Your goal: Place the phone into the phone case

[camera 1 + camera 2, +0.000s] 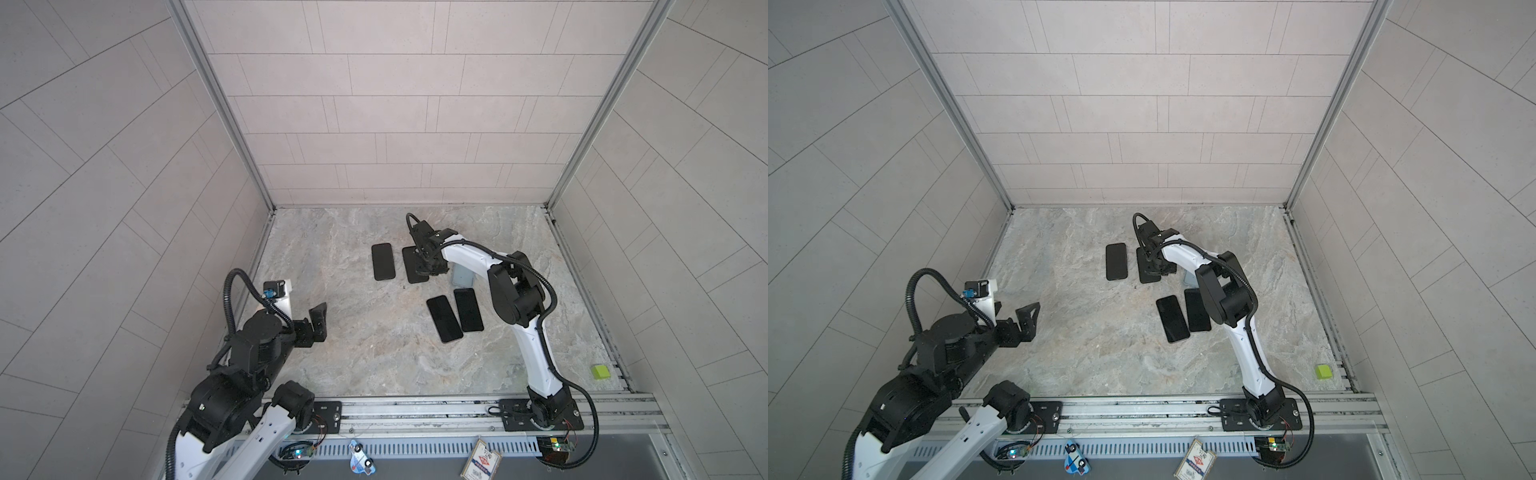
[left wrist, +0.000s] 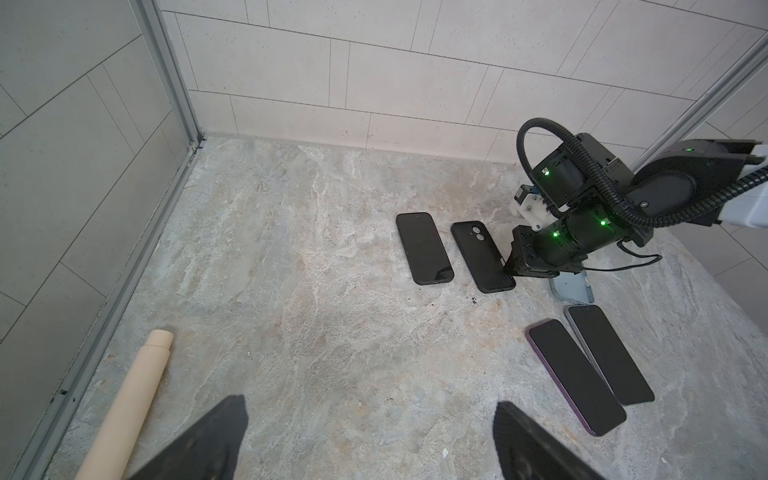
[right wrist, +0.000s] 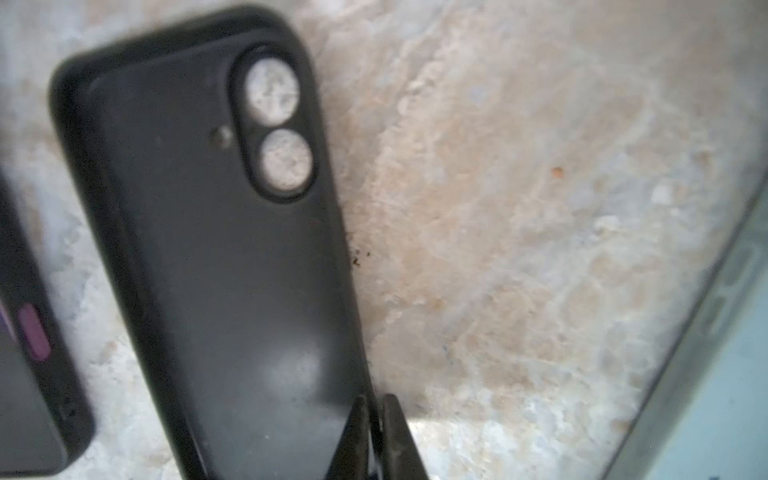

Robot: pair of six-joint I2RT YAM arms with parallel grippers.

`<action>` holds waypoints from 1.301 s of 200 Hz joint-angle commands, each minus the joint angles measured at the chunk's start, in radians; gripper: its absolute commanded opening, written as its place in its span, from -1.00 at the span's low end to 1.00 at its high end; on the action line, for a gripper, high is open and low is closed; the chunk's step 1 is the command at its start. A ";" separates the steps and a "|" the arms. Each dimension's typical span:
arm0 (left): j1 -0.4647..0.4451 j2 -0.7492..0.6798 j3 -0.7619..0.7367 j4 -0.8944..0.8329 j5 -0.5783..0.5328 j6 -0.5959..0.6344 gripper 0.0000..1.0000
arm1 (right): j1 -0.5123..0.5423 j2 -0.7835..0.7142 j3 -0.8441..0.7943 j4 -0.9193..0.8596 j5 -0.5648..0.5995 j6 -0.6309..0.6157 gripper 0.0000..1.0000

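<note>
The right pincer (image 3: pixel 375 415) is clamped on the long-side rim of the empty black phone case (image 3: pixel 208 249), which lies flat on the marble desk (image 1: pixel 353 361) just beside a black phone (image 2: pixel 424 247). A purple-edged phone (image 2: pixel 575 376) and a grey-edged phone (image 2: pixel 609 353) lie screen up side by side, nearer that arm's base. The left pincer (image 2: pixel 368 405) hovers with its jaws wide apart at the desk's left, well apart from them, gripping nothing.

Both top views look down from above the near edge of the worktop (image 1: pixel 353 365). Your right wrist view hugs the case (image 3: pixel 216 257); the left shares it from afar.
</note>
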 commanded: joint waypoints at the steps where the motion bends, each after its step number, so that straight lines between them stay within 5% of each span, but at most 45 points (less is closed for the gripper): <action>1: 0.006 0.005 -0.008 0.002 -0.014 0.007 1.00 | 0.001 -0.040 -0.029 -0.008 0.001 -0.008 -0.95; 66: 0.007 0.005 -0.005 0.002 -0.011 0.007 1.00 | 0.048 -0.269 -0.244 0.075 -0.013 -0.044 -1.00; 110: 0.012 0.015 -0.007 0.011 -0.006 0.008 1.00 | 0.191 -0.427 -0.399 0.088 -0.033 -0.171 -1.00; 159: 0.012 0.043 -0.021 0.048 0.076 0.003 1.00 | 0.401 -0.444 -0.494 0.097 -0.029 -0.280 -1.00; 208: 0.012 0.154 0.014 0.035 0.151 -0.045 1.00 | 0.460 -0.450 -0.541 0.115 -0.024 -0.266 -0.95; 214: 0.012 0.160 0.016 0.035 0.159 -0.064 1.00 | 0.463 -0.453 -0.544 0.113 -0.022 -0.269 -0.89; 227: 0.012 0.165 0.009 0.052 0.189 -0.091 1.00 | 0.463 -0.461 -0.551 0.103 -0.008 -0.272 -0.29; 245: 0.011 0.163 -0.022 0.071 0.188 -0.094 1.00 | 0.464 -0.499 -0.569 0.097 0.011 -0.283 0.17; 260: 0.012 0.162 -0.020 0.066 0.193 -0.096 1.00 | 0.463 -0.550 -0.579 0.081 0.043 -0.291 0.27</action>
